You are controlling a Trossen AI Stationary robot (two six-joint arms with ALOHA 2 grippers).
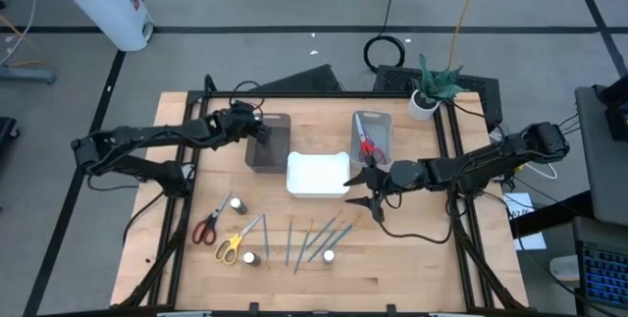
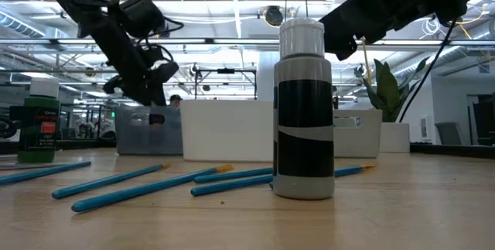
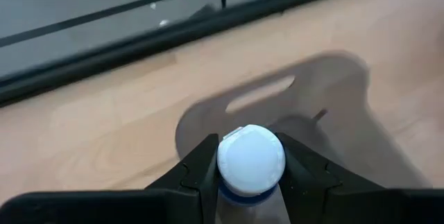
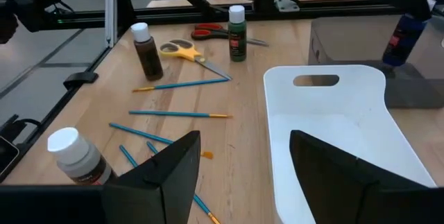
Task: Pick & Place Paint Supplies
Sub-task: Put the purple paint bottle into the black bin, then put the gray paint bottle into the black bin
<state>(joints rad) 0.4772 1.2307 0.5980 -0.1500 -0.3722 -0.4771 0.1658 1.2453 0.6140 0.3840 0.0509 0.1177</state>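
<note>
Left gripper [image 3: 251,182] is clamped on a paint bottle with a white cap [image 3: 251,160]; I can see both fingers [image 3: 198,165] pressed against its neck in the left wrist view. From above I've got that gripper over the brown tray [image 1: 267,145] at the back left of the table [image 1: 412,258], and the right wrist view shows the bottle is a blue one hanging above the tray.

Right gripper [image 1: 371,187] is part open with nothing in it, sitting at the right edge of the white tray [image 1: 316,175], which has nothing in it as far as I can see. Behind it the grey tray [image 1: 378,121] has red-handled scissors [image 1: 367,143] lying inside.

Everything else is loose on the front half of the table. Another pair of red scissors [image 1: 210,223] and the yellow scissors [image 1: 235,241] lie front left, with a green bottle [image 4: 237,24] just behind them and a brown bottle [image 4: 146,49] just in front. Blue-handled brushes [image 4: 182,84] are scattered in a loose row across the front middle, and one more white-capped bottle [image 1: 329,255] stands among them, right up in the low camera's face.

A potted plant [image 1: 429,89] sits at the back right corner.
</note>
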